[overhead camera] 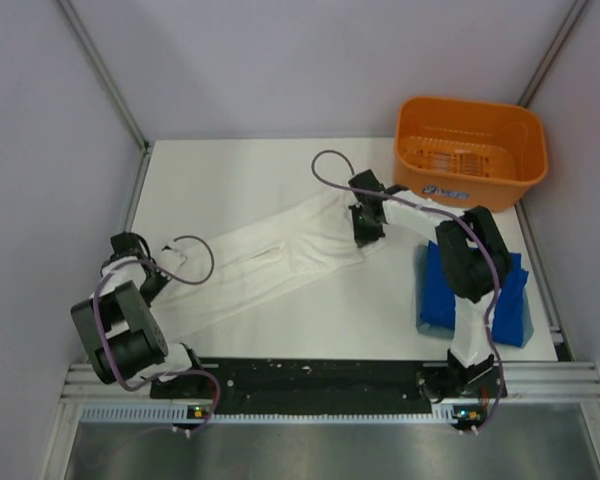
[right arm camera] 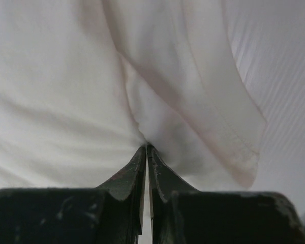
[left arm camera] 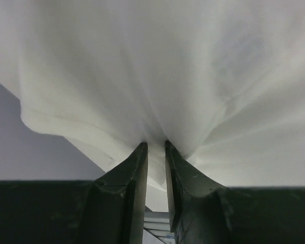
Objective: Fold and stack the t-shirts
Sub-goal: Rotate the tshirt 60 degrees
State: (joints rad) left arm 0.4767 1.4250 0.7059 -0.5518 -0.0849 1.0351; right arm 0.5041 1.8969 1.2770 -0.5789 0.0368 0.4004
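The white t-shirt [overhead camera: 280,262] lies pulled into a long, narrow band across the desk [overhead camera: 230,180], running on a slant from the near left to the far middle. Each end is held by an arm. The left claw [overhead camera: 170,262] is clamped on the near-left end. In the left wrist view its fingers [left arm camera: 137,173] stand close together with a bunch of white cloth pinched between them, and folds fan out above. The right claw [overhead camera: 365,232] grips the far end. In the right wrist view its fingers [right arm camera: 134,173] are pressed almost together on a gathered pleat, with a hemmed edge hanging to the right.

The royal blue t-shirt [overhead camera: 432,300] rests folded on the right side of the desk, partly hidden under the right arm and well apart from the white one. An orange plastic basket [overhead camera: 470,103] sits at the far right corner.
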